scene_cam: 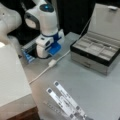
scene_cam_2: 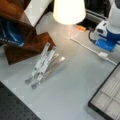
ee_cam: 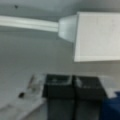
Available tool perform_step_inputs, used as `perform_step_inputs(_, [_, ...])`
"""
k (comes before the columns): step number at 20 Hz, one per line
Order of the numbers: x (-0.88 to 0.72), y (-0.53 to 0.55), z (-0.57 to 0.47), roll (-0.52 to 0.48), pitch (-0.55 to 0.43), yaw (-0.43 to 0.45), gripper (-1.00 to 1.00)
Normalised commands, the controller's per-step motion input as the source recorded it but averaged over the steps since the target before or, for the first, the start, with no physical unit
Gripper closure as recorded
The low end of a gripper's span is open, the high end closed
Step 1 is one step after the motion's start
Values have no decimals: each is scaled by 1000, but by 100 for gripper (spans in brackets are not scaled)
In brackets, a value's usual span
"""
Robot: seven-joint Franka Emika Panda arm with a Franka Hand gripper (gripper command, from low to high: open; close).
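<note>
The white-and-blue gripper (scene_cam: 50, 53) hangs low over the grey table (scene_cam: 95, 87), at about 10 o'clock in a front view. In the wrist view its two dark fingers (ee_cam: 58, 86) appear pressed together, gripping nothing. Right in front of them, toward 12 o'clock, lies the white rectangular cable plug (ee_cam: 97, 36); in both front views (scene_cam_2: 103, 55) it sits just beside the gripper.

At 3 o'clock stands an open grey jewellery box (scene_cam: 93, 56), and at 6 o'clock a folded silver metal stand (scene_cam: 65, 101).

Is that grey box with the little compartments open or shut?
Open: the grey compartmented jewellery box has its lid standing upright behind it in a front view, leaving its compartments uncovered.
</note>
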Motion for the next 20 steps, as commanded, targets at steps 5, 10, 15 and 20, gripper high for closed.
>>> perform_step_inputs(5, [-566,-294,-419,-17,-469,178,100])
perform_step_inputs(10, [-607,-298,-532,-14,-487,189,100])
perform_step_inputs(15, [-617,-326,-528,-21,-509,200,100])
perform_step_inputs(20, [-653,-349,-478,-11,-523,205,100])
